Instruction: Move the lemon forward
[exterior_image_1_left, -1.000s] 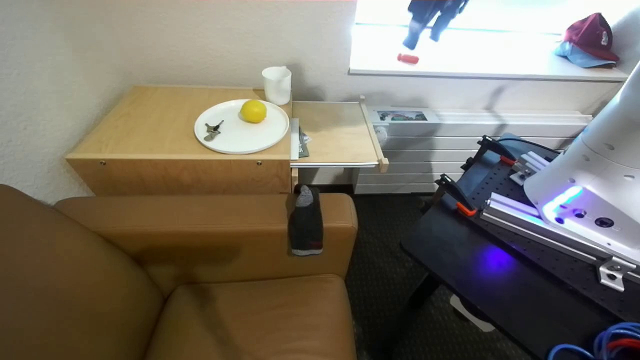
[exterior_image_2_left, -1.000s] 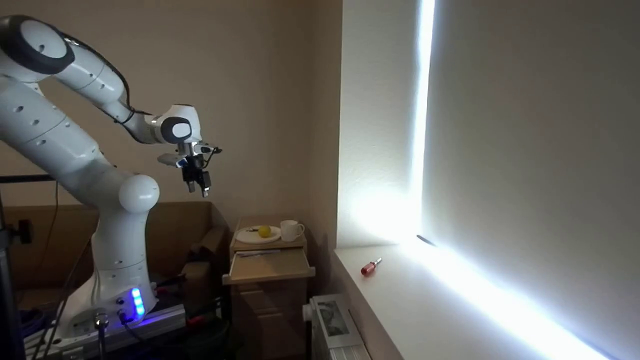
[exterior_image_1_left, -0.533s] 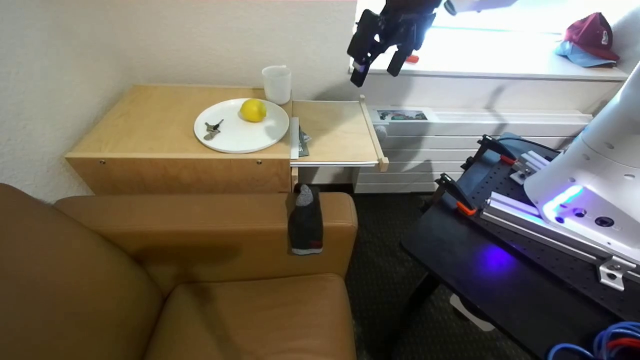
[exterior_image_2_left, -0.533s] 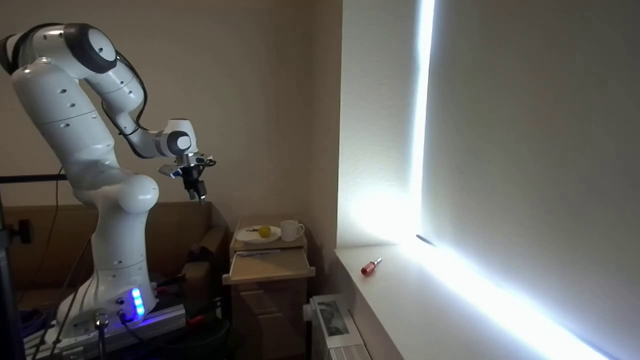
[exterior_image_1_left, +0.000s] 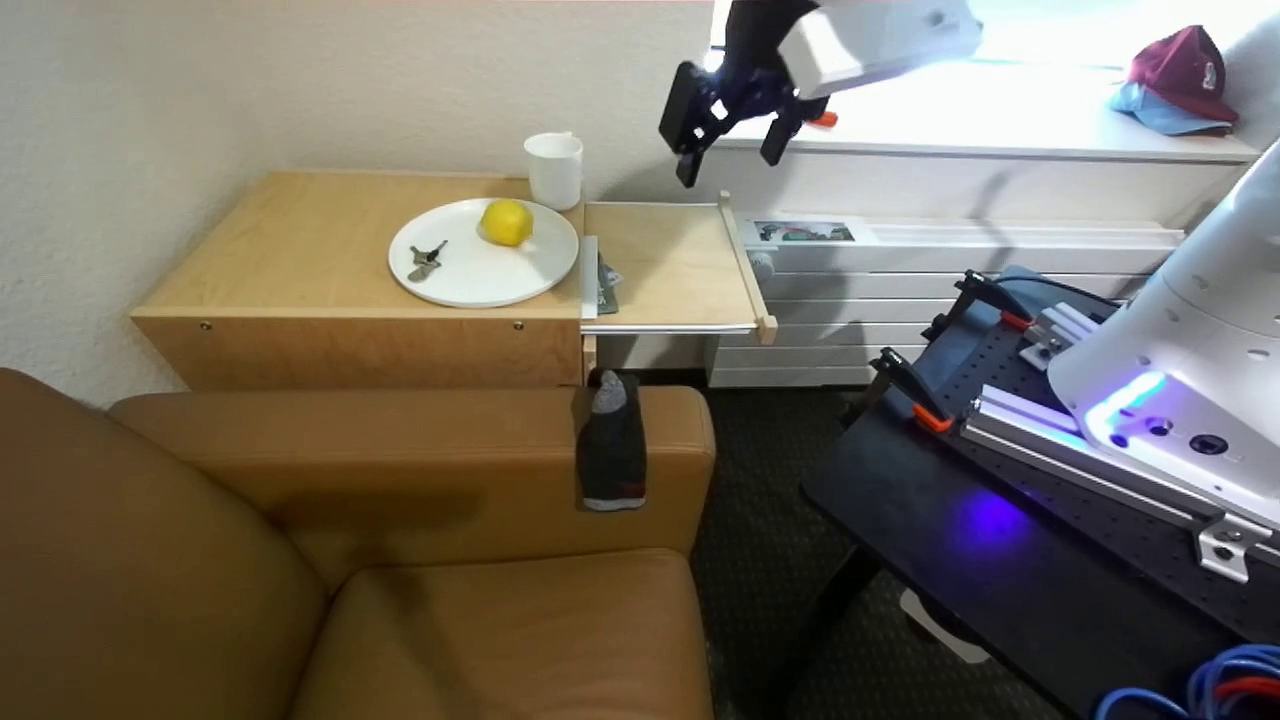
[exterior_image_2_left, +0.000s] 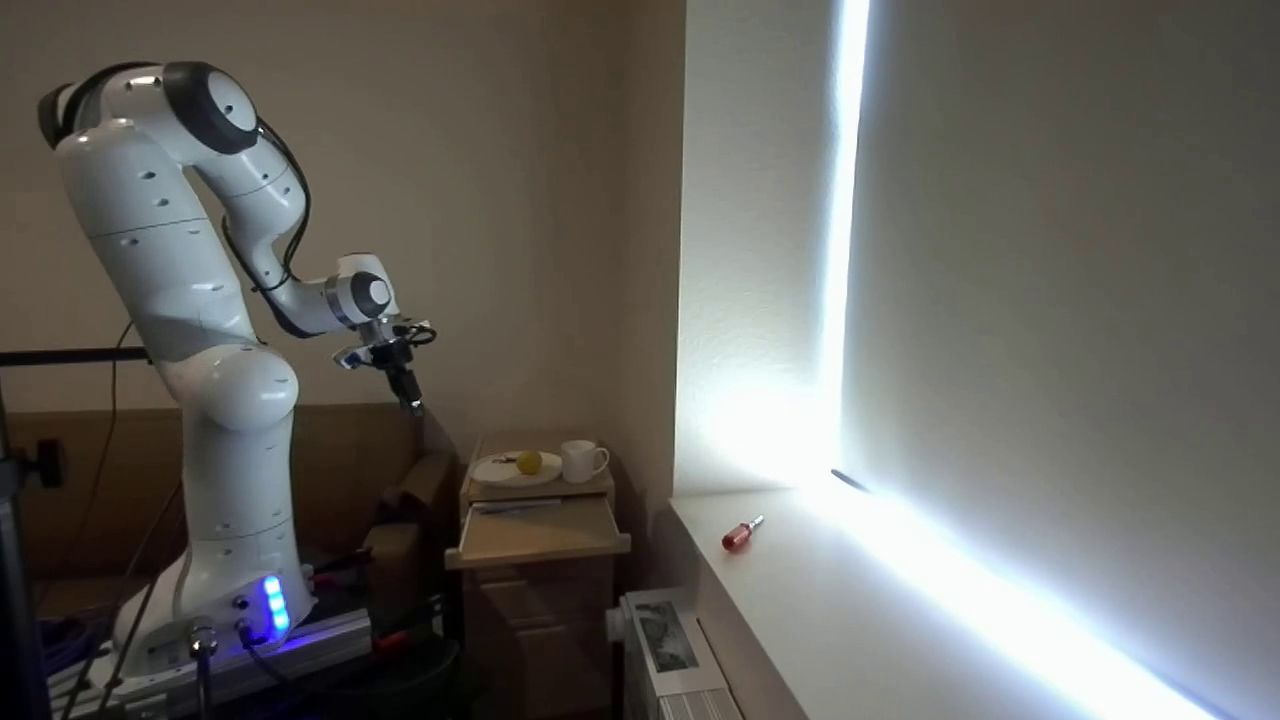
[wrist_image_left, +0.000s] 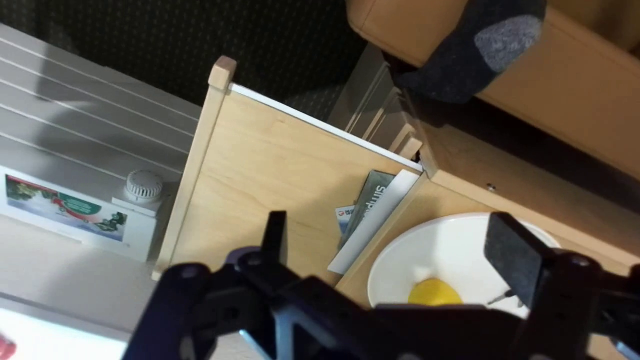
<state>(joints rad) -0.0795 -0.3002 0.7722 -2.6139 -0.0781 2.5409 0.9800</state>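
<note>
In an exterior view we list: one yellow roundish lemon (exterior_image_1_left: 507, 222), at one o'clock on a round white plate (exterior_image_1_left: 490, 282) (silver-and-black keys (exterior_image_1_left: 425, 268) at nine); well beyond, at two, one black two-fingered gripper (exterior_image_1_left: 731, 166), spread wide, holding nothing.

Worktop (exterior_image_1_left: 310, 235): pale wood. Plate (exterior_image_1_left: 485, 280): white, round, lying flat on worktop. Cup (exterior_image_1_left: 553, 172): white, upright, standing on worktop just beside plate; whether it touches plate, cannot tell.
</note>
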